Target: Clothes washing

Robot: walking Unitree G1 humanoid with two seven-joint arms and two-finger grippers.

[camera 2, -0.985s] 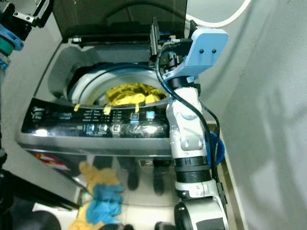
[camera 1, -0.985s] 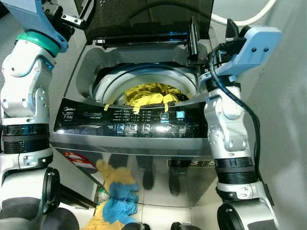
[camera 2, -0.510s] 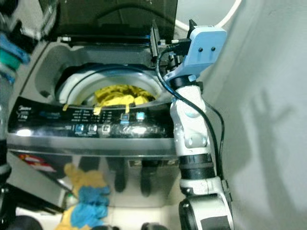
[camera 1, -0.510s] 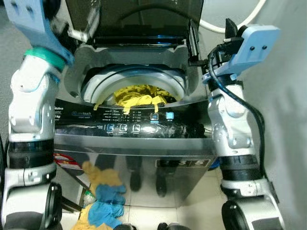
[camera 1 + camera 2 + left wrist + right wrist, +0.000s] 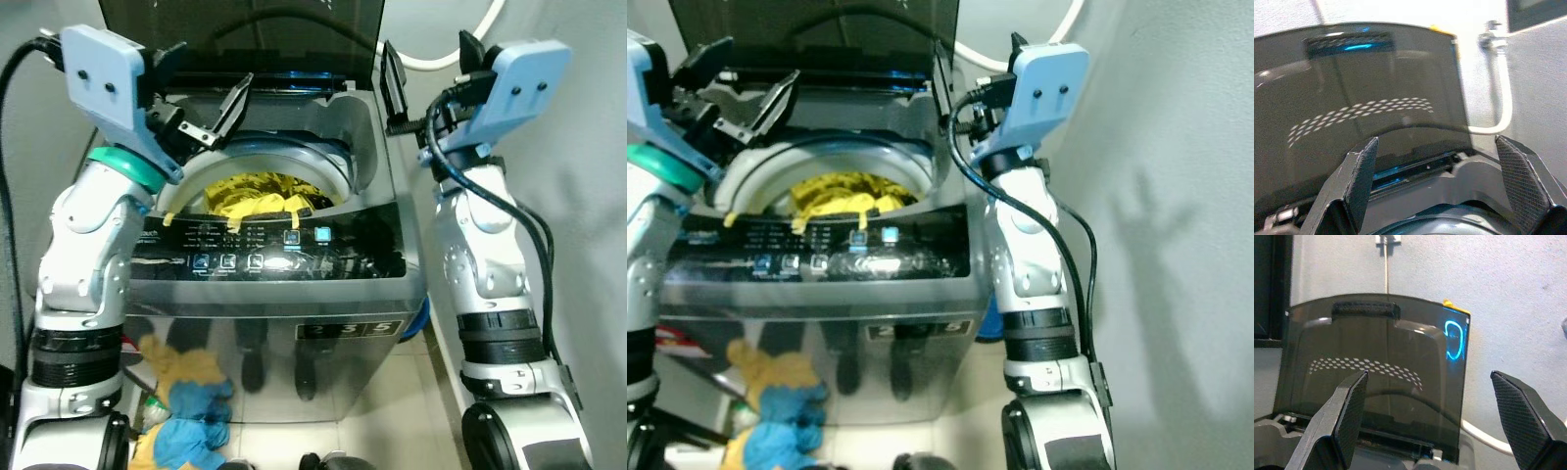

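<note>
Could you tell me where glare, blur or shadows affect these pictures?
Right eye view: glare on the control panel, arm shadow on the wall. Left wrist view: washer lid soft, the wall behind overexposed. Left eye view: sharp, reflections on the washer front.

Home laundry corner: top-load washing machine (image 5: 294,264) w/ lid (image 5: 1361,107) up, stood tight vs plain wall (image 5: 588,196); inlet hose (image 5: 1498,88) ran to wall tap; clothes heap (image 5: 186,392) lay on tiled floor (image 5: 411,401).

The washing machine's raised lid (image 5: 245,39) is running off the top edge. The control panel (image 5: 265,240) is leaving the yellow clothes (image 5: 257,199) in view, its labels showing too small to read. The left arm is covering part of the floor pile (image 5: 186,411).
</note>
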